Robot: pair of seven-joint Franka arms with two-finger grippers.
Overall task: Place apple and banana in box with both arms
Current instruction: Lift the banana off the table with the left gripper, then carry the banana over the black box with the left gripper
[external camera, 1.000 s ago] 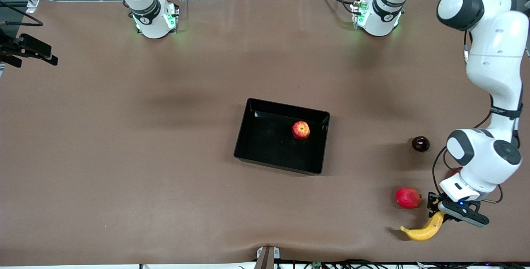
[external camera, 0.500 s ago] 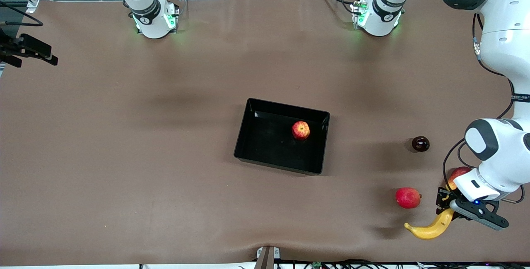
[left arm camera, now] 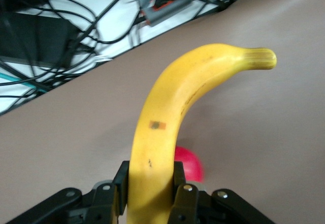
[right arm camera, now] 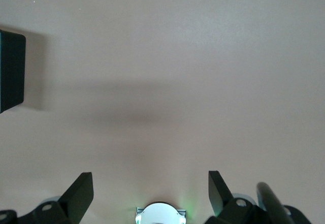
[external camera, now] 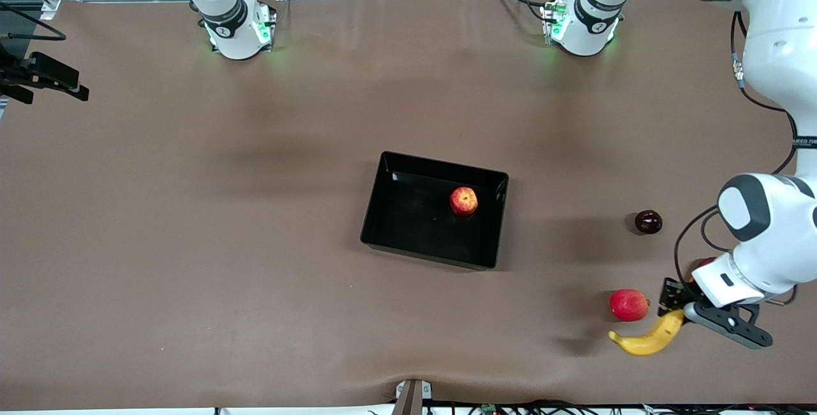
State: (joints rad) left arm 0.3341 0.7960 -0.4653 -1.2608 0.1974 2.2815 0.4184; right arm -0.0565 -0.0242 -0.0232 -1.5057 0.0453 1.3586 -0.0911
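Now the left gripper (external camera: pixel 675 316) fingers clamp one end of the banana (external camera: pixel 646 338), lifted lengthwise toward the box (external camera: pixel 375 211); the right gripper (right arm camera: pixel 151 191), waiting, gapes over bare bench (external camera: pixel 191 262).

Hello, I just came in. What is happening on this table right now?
The left claw is shut on one end of the banana and holds it off the table, over the spot beside a plain red fruit. The apple already lies in the black box, so only the banana is left to bring there. The right claw is open and waits above bare table.
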